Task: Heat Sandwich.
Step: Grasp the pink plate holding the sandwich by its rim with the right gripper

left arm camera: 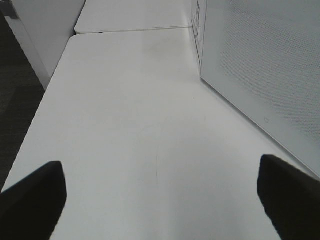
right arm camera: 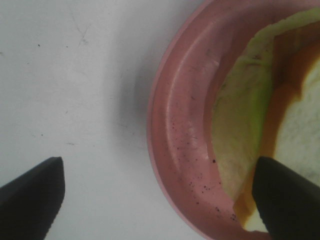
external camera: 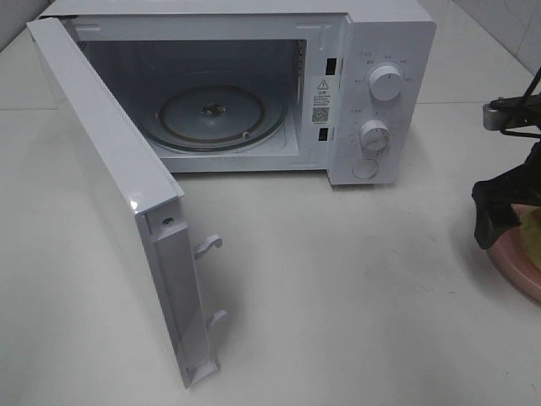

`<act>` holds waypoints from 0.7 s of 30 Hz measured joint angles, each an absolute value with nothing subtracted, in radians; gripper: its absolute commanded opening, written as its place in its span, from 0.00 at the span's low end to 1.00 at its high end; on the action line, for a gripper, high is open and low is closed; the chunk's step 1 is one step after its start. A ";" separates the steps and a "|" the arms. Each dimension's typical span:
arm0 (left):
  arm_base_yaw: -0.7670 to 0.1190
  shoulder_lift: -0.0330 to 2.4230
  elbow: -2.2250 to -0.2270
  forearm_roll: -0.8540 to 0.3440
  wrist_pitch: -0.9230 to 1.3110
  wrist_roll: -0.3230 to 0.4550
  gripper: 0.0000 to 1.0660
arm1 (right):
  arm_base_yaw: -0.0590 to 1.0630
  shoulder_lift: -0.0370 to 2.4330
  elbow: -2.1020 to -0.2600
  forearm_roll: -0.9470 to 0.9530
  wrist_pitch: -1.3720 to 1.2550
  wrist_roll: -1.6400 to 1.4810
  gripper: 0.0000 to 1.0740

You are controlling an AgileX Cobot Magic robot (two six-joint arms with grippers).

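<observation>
At the far right edge of the high view, the right gripper hangs over the pink plate bearing the sandwich, well apart from the open microwave. Left wrist: the left gripper is spread above bare table. Right wrist: jaws spread wide, one fingertip over the sandwich, the other over the table, the plate rim between.

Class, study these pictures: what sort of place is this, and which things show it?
Likely a mock kitchen: an open microwave, a sandwich on a pink plate, a plain white table.
</observation>
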State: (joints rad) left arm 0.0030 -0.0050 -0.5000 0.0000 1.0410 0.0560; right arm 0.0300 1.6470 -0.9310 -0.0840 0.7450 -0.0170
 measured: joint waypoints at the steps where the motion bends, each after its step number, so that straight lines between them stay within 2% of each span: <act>1: 0.003 -0.005 -0.500 0.000 1.041 0.056 0.92 | 0.030 1.668 -0.931 -0.087 0.733 -0.007 0.89; 21: 0.003 -0.005 -0.500 0.000 1.041 0.056 0.92 | 0.030 1.849 -0.932 -0.139 0.587 0.052 0.85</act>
State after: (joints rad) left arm 0.0030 -0.0050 -0.5000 0.0000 1.0410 0.0560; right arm 0.0300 1.8490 -0.9320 -0.1390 0.5870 0.0520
